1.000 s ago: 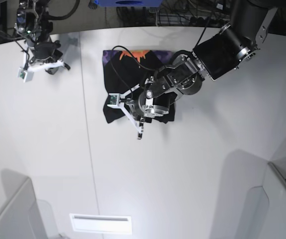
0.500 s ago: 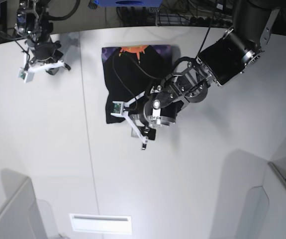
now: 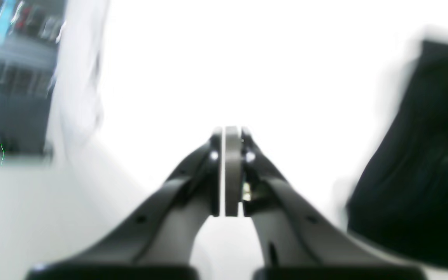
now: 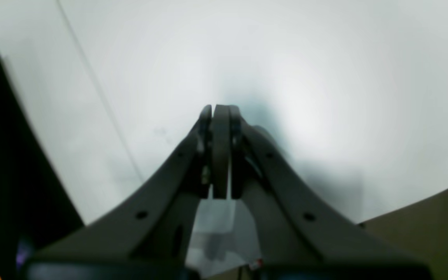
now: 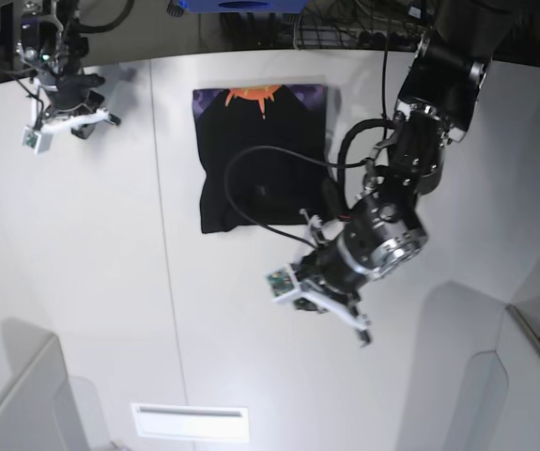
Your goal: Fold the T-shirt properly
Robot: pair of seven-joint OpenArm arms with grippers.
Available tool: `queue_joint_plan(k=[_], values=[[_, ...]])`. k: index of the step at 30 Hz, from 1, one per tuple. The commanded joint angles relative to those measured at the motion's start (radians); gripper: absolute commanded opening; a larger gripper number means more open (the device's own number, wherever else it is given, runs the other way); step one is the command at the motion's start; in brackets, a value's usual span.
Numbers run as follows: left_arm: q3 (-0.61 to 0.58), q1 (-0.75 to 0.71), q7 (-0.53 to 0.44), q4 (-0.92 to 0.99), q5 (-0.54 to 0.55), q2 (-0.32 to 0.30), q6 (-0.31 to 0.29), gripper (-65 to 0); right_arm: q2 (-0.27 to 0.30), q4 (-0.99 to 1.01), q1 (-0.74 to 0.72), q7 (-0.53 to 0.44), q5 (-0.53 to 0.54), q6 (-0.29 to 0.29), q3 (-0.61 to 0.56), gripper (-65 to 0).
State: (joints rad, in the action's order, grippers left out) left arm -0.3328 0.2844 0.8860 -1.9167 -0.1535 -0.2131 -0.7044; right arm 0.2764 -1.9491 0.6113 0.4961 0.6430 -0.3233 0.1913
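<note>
The T-shirt (image 5: 260,155) is lying folded into a soft, matte black rectangle near the far edge of the smooth white bench (image 5: 82,282), its long axis running from far edge toward me; an orange print is peeking along its far edge; the left pincer (image 5: 331,305) is hanging closed and empty just beside its near corner; the right pincer (image 5: 63,120) is sitting closed, well apart; both wrist views are blurring.

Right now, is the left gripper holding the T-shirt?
No, the left gripper is shut on nothing, with the T-shirt lying apart beside it.
</note>
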Motion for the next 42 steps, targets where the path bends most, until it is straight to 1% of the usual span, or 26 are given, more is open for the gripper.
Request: queue_joint_plan(k=[1,2,3,4,5,7,10,11,12,13,16,18,20,22,24,25,27,30,33,35,38,42], values=[[0.048,-0.014,-0.009,-0.042,0.001,-0.021,0.006,-65.0,0.024,-0.028,0.029,-0.049,-0.033,0.003,0.001,-65.0],[0.100,-0.047,-0.018,-0.062,0.001,-0.033,0.006,-65.0,0.033,-0.037,0.058,-0.089,-0.076,0.003,0.000,-65.0],[0.153,-0.086,-0.049,-0.071,0.001,-0.044,0.006,-65.0,0.034,-0.048,0.088,-0.121,-0.134,0.003,0.000,-65.0],[0.203,-0.139,-0.100,-0.073,0.001,-0.058,0.006,-65.0,0.034,-0.057,0.118,-0.149,-0.193,0.016,0.000,-65.0],[0.252,-0.185,-0.161,-0.073,0.002,-0.070,0.006,-65.0,0.034,-0.060,0.146,-0.165,-0.245,0.040,0.000,-65.0],[0.357,-0.314,-0.344,-0.069,0.007,-0.088,0.006,-65.0,0.028,-0.069,0.200,-0.188,-0.318,0.140,0.006,-65.0],[0.499,-0.515,-0.609,-0.069,0.002,-0.088,0.006,-65.0,0.014,-0.069,0.269,-0.201,-0.352,0.269,0.014,-65.0],[0.548,-0.592,-0.684,-0.069,0.002,-0.087,0.006,-65.0,0.011,-0.069,0.292,-0.201,-0.366,0.301,0.014,-65.0],[0.594,-0.666,-0.749,-0.069,0.010,-0.082,0.006,-65.0,0.013,-0.069,0.321,-0.201,-0.386,0.313,0.014,-65.0],[0.627,-0.724,-0.784,-0.069,0.012,-0.067,0.006,-65.0,0.014,-0.069,0.344,-0.204,-0.407,0.318,0.014,-65.0],[0.720,-0.905,-0.845,-0.068,0.013,0.001,0.006,-65.0,0.017,-0.069,0.391,-0.204,-0.483,0.318,0.012,-65.0],[0.746,-1.003,-0.902,-0.068,0.013,0.036,0.006,-65.0,0.017,-0.069,0.416,-0.204,-0.535,0.318,0.007,-65.0],[0.762,-1.097,-0.986,-0.060,0.013,0.077,0.010,-65.0,0.025,-0.069,0.445,-0.202,-0.562,0.319,0.000,-65.0],[0.765,-1.177,-1.098,-0.039,0.009,0.120,0.048,-65.0,0.054,-0.069,0.471,-0.204,-0.562,0.321,-0.020,-65.0],[0.765,-1.240,-1.195,0.004,0.002,0.145,0.084,-65.0,0.094,-0.069,0.494,-0.204,-0.562,0.321,-0.046,-65.0],[0.765,-1.267,-1.240,0.035,0.002,0.152,0.101,-65.0,0.113,-0.069,0.511,-0.202,-0.562,0.321,-0.059,-65.0],[0.763,-1.304,-1.306,0.093,0.001,0.154,0.118,-65.0,0.126,-0.066,0.536,-0.199,-0.556,0.321,-0.074,-65.0],[0.760,-1.347,-1.399,0.222,-0.001,0.151,0.121,-65.0,0.131,-0.059,0.579,-0.198,-0.561,0.321,-0.109,-65.0],[0.757,-1.345,-1.458,0.391,-0.001,0.146,0.121,-65.0,0.131,-0.029,0.603,-0.196,-0.561,0.321,-0.157,-65.0],[0.756,-1.322,-1.487,0.504,-0.004,0.125,0.121,-65.0,0.129,0.015,0.602,-0.176,-0.561,0.321,-0.207,-65.0],[0.756,-1.261,-1.530,0.718,-0.082,0.105,0.121,-65.0,0.128,0.132,0.559,-0.129,-0.561,0.319,-0.318,-65.0],[0.756,-1.160,-1.586,0.983,-0.211,0.096,0.122,-65.0,0.120,0.351,0.440,-0.121,-0.558,0.313,-0.453,-65.0]])
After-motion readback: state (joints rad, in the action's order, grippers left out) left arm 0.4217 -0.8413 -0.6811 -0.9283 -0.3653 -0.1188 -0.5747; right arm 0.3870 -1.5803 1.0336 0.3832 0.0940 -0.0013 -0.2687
